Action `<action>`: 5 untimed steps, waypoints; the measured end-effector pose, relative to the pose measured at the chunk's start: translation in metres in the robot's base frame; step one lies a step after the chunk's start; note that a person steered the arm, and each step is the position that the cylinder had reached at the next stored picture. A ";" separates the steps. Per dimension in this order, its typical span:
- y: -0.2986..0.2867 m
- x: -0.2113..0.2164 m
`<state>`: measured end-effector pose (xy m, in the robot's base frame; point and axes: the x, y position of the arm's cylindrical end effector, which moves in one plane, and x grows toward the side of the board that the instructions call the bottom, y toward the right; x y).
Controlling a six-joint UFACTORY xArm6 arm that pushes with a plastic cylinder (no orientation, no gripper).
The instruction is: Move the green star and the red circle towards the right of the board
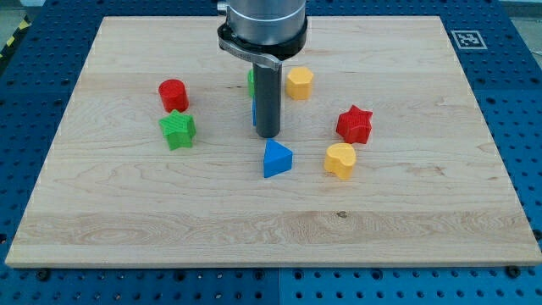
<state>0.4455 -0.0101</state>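
Two targets, green star (177, 130) and red circle (173, 94), sit at nine o'clock from my tip (268, 135); this tool, a bare rod, holds nothing.

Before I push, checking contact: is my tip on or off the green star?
Off: my tip stands apart, to the green star's right.

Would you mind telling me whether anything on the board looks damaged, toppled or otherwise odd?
Nothing stands out. My tip rests just behind the blue triangle; the green star and red circle sit intact at the view's left.
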 end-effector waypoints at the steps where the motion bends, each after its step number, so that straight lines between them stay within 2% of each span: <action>1: 0.000 0.000; 3: -0.036 0.014; 4: -0.048 0.046; 5: -0.048 0.099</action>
<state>0.5442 -0.0584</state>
